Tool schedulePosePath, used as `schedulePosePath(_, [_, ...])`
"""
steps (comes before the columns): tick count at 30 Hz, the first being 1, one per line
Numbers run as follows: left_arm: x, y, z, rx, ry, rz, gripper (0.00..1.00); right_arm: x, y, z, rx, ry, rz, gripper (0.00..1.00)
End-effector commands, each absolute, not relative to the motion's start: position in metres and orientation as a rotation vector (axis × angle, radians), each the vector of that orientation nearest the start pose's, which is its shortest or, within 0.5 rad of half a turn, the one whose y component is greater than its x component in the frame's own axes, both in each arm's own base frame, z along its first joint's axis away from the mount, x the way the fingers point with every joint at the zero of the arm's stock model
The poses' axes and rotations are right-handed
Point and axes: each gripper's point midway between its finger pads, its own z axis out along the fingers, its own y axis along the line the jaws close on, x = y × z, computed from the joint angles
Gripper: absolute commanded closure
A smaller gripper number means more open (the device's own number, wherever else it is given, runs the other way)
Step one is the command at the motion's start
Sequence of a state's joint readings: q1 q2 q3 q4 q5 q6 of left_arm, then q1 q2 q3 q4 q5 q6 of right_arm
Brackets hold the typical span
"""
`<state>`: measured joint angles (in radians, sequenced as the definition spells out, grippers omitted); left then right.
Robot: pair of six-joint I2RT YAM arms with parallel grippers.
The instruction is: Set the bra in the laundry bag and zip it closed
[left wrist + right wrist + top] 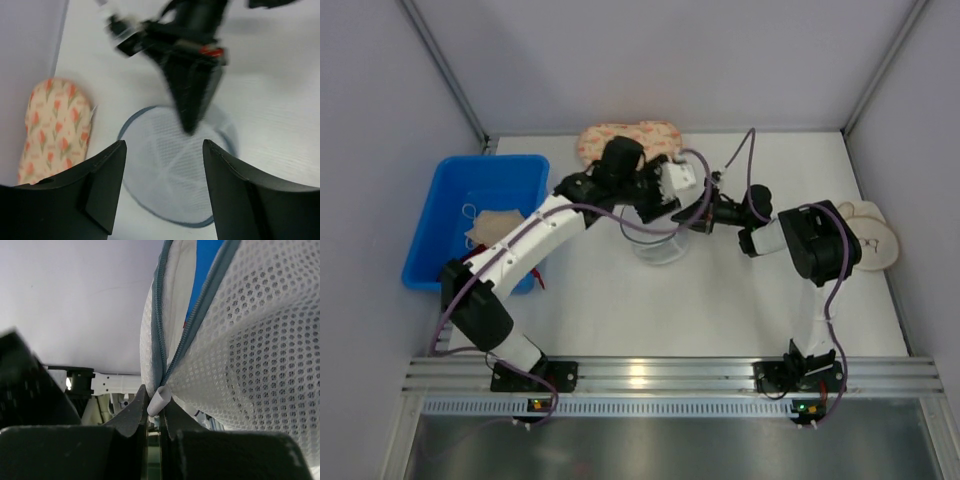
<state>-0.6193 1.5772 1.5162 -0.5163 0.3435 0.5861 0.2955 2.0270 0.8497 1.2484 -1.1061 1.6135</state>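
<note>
laundry bag [260, 340] — in right gripper [154, 402]

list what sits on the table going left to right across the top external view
blue bin → laundry bag → beige bra; the patterned pouch is left out because it overlaps the bag's span

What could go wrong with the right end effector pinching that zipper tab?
The white tab sits only at the right end effector's tips, so it may slip. The left end effector hangs open above the laundry bag, so the bag may drag. No black bra shows through the mesh; zipping might shut it empty.
</note>
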Motion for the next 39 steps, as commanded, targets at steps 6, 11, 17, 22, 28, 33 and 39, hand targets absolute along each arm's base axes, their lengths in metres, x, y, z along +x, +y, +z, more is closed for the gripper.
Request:
schedulePosePath(6, [0.257, -0.348, 0.205, 2.063, 1.274, 0.026, 0.37, 0.314, 0.293, 0.183, -0.095, 2.002, 2.119, 1.00])
schedulePosePath(11, [0.260, -0.360, 0.180, 2.190, 1.270, 0.138, 0.43, 0.313, 0.295, 0.176, -0.094, 2.026, 2.108, 1.00])
schedulePosePath(17, [0.275, -0.364, 0.164, 2.238, 1.340, 0.237, 0.42, 0.314, 0.298, 0.162, -0.072, 2.078, 2.097, 1.00])
schedulePosePath(22, [0.289, -0.363, 0.153, 2.240, 1.385, 0.338, 0.40, 0.314, 0.298, 0.155, -0.059, 2.103, 2.082, 1.00])
schedulePosePath(28, [0.297, -0.356, 0.139, 2.282, 1.440, 0.437, 0.39, 0.314, 0.298, 0.155, -0.050, 2.110, 2.083, 1.00])
schedulePosePath(33, [0.304, -0.353, 0.132, 2.281, 1.465, 0.490, 0.40, 0.312, 0.298, 0.156, -0.053, 2.108, 2.082, 1.00])
schedulePosePath(39, [0.309, -0.351, 0.127, 2.324, 1.428, 0.544, 0.41, 0.310, 0.299, 0.156, -0.050, 2.116, 2.093, 1.00])
